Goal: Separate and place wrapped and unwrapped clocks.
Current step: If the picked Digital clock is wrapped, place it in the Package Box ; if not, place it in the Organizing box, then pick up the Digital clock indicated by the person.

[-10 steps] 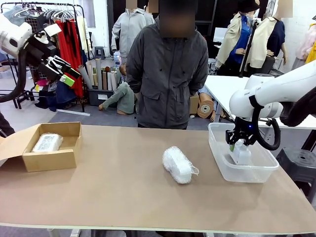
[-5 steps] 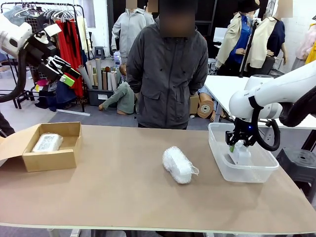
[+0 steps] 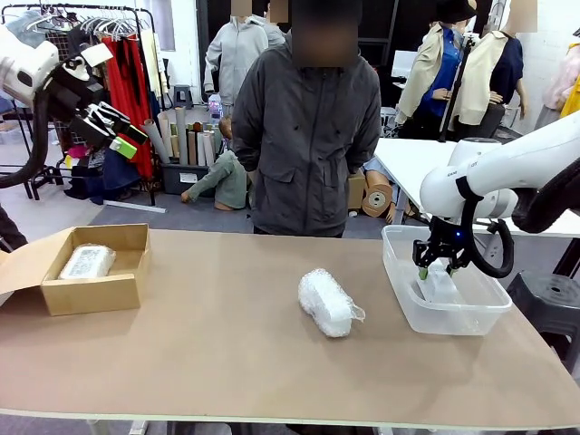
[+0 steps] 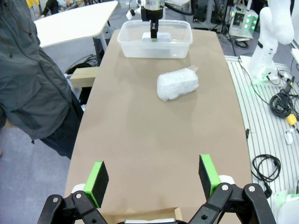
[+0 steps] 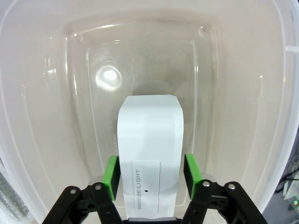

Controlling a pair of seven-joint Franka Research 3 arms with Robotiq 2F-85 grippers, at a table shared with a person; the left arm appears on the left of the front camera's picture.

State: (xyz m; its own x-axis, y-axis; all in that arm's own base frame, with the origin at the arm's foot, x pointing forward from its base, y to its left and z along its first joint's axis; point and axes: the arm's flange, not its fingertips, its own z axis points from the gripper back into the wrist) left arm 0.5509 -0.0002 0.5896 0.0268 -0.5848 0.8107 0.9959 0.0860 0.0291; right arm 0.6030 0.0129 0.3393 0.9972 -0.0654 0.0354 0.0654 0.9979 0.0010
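The right tool (image 5: 152,170), its pads slightly parted, straddles the near end of the bare white clock (image 5: 149,135), which lies in the clear tub (image 3: 453,322) at right of frame. A bubble-wrapped clock (image 3: 328,302) lies at the centre of the surface (image 3: 227,362). A second wrapped clock (image 3: 88,262) sits in the cardboard box (image 3: 95,292) at left. At upper left, the left tool (image 3: 127,134) hangs wide open and empty.

a: the tub (image 3: 399,281)?
b: clear glossy plastic. the clock (image 5: 149,140) is smooth white plastic.
a: the bundle (image 3: 326,302)?
b: crinkly whitish bubble wrap. the box (image 3: 91,292) is matt brown cardboard, the table (image 3: 227,362) matt too.
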